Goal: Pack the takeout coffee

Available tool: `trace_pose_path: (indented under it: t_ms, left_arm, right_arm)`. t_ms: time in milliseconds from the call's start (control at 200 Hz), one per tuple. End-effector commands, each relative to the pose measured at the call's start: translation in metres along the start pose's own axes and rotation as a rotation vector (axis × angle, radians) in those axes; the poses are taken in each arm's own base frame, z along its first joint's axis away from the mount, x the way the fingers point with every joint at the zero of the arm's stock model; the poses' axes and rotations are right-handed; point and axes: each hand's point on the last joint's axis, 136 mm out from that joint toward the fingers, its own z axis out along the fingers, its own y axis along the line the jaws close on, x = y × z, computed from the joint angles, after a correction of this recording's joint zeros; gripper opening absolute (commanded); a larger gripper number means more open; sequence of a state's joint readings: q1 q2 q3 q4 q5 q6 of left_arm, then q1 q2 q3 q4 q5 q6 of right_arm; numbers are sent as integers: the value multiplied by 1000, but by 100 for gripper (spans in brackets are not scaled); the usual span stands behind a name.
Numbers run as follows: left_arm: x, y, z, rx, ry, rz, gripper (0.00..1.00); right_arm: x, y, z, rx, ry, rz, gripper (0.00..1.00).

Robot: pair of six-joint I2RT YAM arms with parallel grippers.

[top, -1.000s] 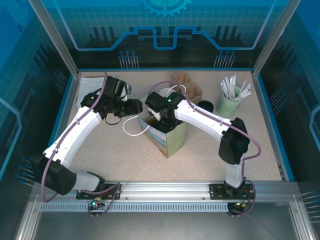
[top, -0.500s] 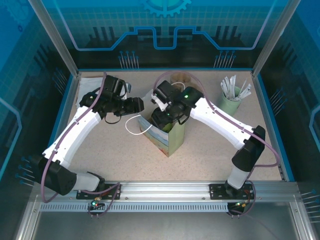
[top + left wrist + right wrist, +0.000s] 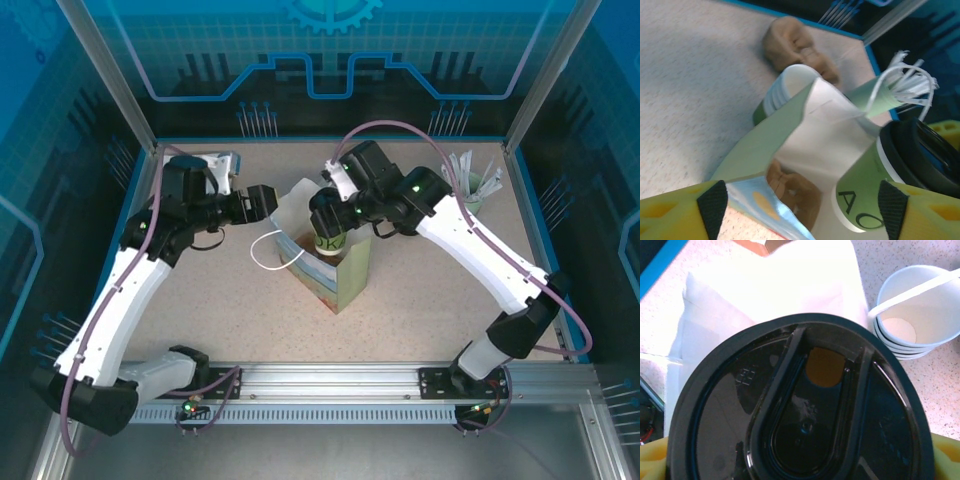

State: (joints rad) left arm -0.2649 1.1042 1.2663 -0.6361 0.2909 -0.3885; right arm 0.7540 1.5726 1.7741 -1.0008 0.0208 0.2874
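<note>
**Arm pose**
- The left arm runs from its near-left base toward the far centre, with the forearm angled right. The left gripper (image 3: 263, 200) sits at the far-left rim of the paper bag (image 3: 348, 285). Its fingers are spread wide: in the wrist view the black pads (image 3: 713, 205) stand well apart with the bag's rim between them.
- The right arm rises from its near-right base, arches over the right half of the table (image 3: 430, 310) and bends back toward the centre.
- The right gripper (image 3: 328, 228) is clamped on the takeout coffee (image 3: 865, 187), one finger on each side below the black lid. The cup hangs tilted in the bag's open mouth.

**Edges and clearance**
- The bag stands upright mid-table, with open surface near and to its left.
- A white handle loop (image 3: 262, 258) hangs off the bag's left side.
- A stack of cups (image 3: 771, 100) stands just behind the bag.
- Brown items (image 3: 790, 42) lie beyond the stack, by the far edge.
- A pale green cup of white sticks (image 3: 875, 97) stands far right.

**Contents**
- A brown item (image 3: 795, 192) lies inside the bag.
</note>
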Motion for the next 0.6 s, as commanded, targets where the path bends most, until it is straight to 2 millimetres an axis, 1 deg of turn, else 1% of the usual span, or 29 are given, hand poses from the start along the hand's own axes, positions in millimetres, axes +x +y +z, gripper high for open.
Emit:
trace_pose_path:
  t_ms: [0, 100, 145, 230, 320, 430, 595]
  left_arm:
    - [-6, -38, -16, 189, -93, 164, 89]
    - [-1, -56, -26, 262, -131, 270, 95]
    - [3, -66, -30, 302, -139, 324, 97]
    - [11, -89, -30, 373, -147, 437, 99]
    - [19, -108, -24, 387, -145, 555, 99]
    - [22, -120, -11, 352, -134, 658, 99]
    - [21, -135, 4, 337, -148, 755, 99]
  right_arm:
    - [-25, 3, -35, -65, -138, 37, 61]
    - [-37, 2, -58, -116, -216, 74, 61]
    - [-41, 1, -68, -136, -248, 83, 61]
    - [-47, 2, -82, -168, -300, 94, 60]
    - [-52, 4, -97, -206, -346, 105, 61]
    - [-57, 10, -112, -240, -387, 108, 60]
    - [-59, 17, -122, -283, -397, 122, 60]
